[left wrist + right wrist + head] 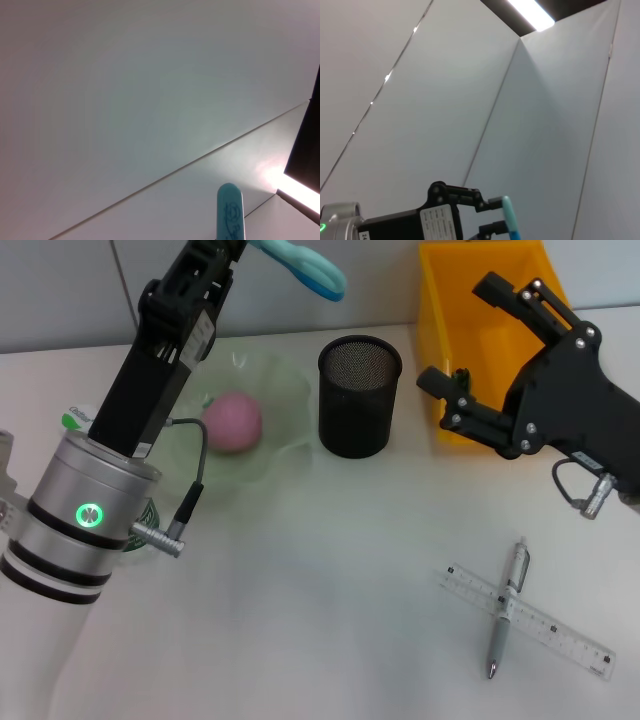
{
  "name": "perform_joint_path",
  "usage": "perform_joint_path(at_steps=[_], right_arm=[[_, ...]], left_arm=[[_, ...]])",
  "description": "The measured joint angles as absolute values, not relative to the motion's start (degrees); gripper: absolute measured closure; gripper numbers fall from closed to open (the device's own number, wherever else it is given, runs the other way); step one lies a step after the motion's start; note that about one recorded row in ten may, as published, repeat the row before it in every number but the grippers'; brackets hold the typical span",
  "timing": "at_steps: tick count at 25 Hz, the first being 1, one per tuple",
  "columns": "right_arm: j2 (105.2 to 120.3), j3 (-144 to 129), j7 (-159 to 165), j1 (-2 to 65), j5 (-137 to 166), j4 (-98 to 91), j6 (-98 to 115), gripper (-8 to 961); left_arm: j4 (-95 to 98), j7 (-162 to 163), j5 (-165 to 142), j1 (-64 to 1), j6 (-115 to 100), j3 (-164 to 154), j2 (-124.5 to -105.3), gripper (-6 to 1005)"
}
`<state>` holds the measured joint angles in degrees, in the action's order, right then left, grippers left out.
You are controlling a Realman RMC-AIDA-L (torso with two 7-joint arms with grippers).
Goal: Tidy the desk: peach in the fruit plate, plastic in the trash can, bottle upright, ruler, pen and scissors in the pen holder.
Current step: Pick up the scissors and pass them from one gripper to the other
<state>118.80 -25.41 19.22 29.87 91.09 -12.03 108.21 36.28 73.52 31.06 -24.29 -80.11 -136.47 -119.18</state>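
Your left pincer (496, 217) is up high, above the back of the surface (300, 620), pinching the scissors (305, 265). You see their light blue handle loops poking out past the arm in the head view, over the gap between the plate (265, 455) and the holder (358, 395). In the left wrist view only a rounded turquoise tip with a dark printed pattern shows, against wall panels. From the right wrist view, the scissors stand between the 2 fingers (490, 202), so the grip is real.

Your right pincer (470, 355) hovers in front of the yellow bin (480, 335), fingers spread, nothing between them.

The peach (233, 421), pink and round, sits in the pale green wavy plate at back left. The black mesh holder stands upright just right of the plate, its mouth open. The bin is close on the holder's right, with the right arm partly covering it.

Down at front right, the pen (507, 608), silver with a clip, lies across the clear ruler (530, 620), the 2 forming a cross. They are well apart from the holder, with bare white surface all around.

A green-and-white label (75, 420) peeks out behind the left arm; you can't tell what it belongs to.

The room behind is plain pale wall panels with a ceiling light strip (530, 12).
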Motion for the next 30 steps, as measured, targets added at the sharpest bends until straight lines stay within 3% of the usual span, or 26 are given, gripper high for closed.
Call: perform_joint_path(at_steps=[30], right_arm=[[119.49, -24.8, 7.4, 34.9, 90.6, -3.4, 107.8, 114]], left_arm=[[38.8, 70.0, 35.7, -24.5, -78.7, -141.3, -119.18, 693]])
